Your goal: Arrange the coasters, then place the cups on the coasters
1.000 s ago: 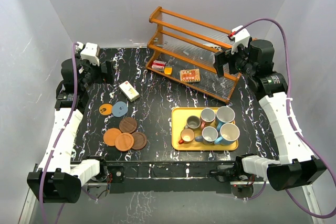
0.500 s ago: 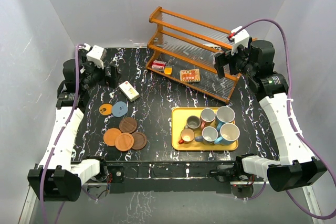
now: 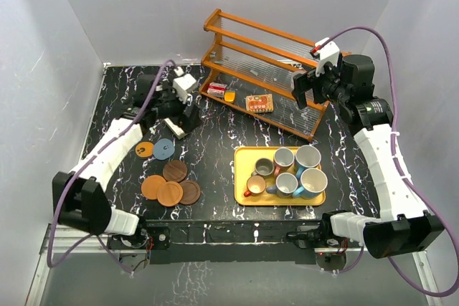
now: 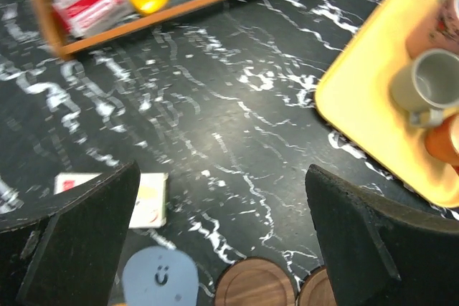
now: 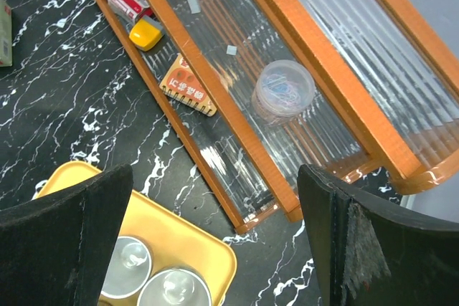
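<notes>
Six coasters (image 3: 170,193) lie at the table's left front, four bunched and touching; cups (image 3: 286,183) sit on the yellow tray (image 3: 242,155). Left gripper (image 3: 179,107), jaws spread, hovers just behind them: best take the loose blue-grey coaster (image 4: 159,277) by its edge and space the discs well apart. Right gripper (image 3: 308,88) spread, by the wooden rack (image 3: 247,31)

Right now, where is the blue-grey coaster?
In the top view the blue-grey coaster lies on the left half of the table, beside a small orange coaster, between the white box and a dark brown coaster.
</notes>
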